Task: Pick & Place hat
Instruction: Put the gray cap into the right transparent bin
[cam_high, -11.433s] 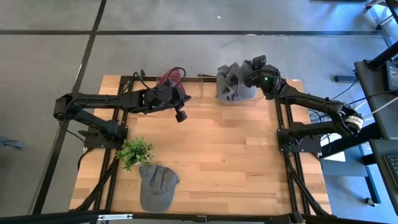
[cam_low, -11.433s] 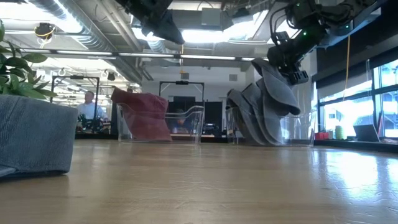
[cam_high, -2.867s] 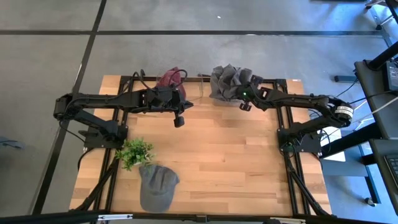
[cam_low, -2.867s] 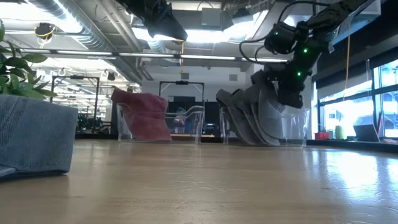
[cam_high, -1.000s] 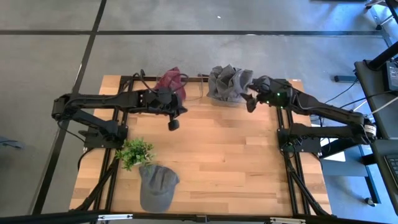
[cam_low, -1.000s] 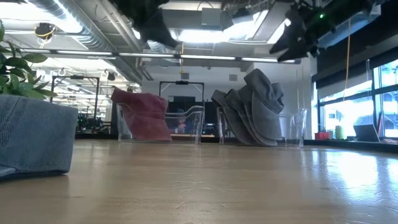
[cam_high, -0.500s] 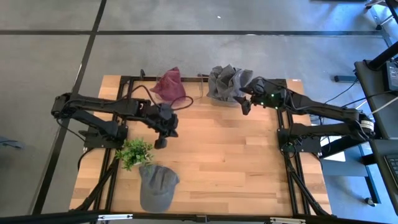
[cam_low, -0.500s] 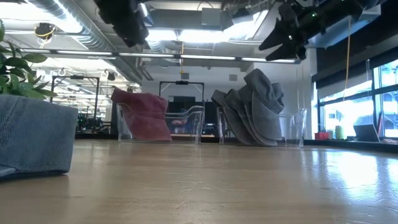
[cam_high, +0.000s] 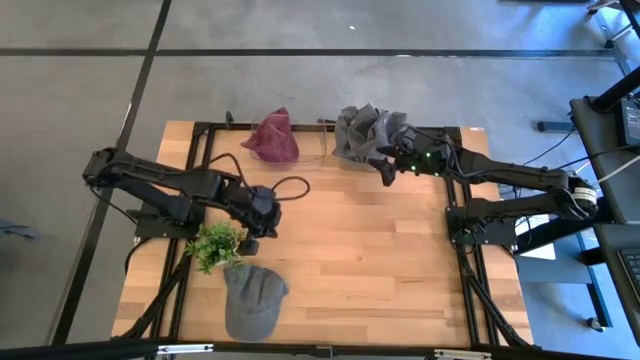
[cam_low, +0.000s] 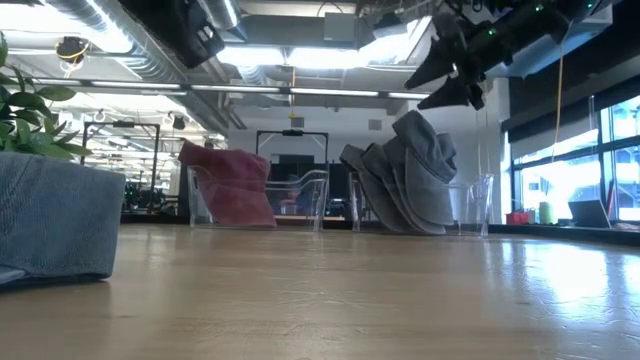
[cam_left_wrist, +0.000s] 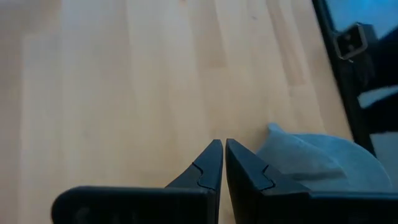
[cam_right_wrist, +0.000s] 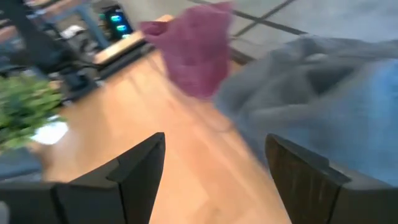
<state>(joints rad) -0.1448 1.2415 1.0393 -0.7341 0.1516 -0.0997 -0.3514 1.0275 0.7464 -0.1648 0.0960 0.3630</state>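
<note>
I see no readable words, numbers, labels or brand marks anywhere around me right now.

The grey cap (cam_low: 55, 215) is cut off by the low view's left edge.

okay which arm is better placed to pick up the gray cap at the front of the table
Left. The left gripper hangs beside the plant, just above the cap, fingers shut. The right gripper is open across the table by the gray hat pile.

Grey hats (cam_low: 408, 175) stacked in clear bin, maroon hat (cam_low: 228, 185) in another, right pincer (cam_low: 450, 70) spread above.
</note>
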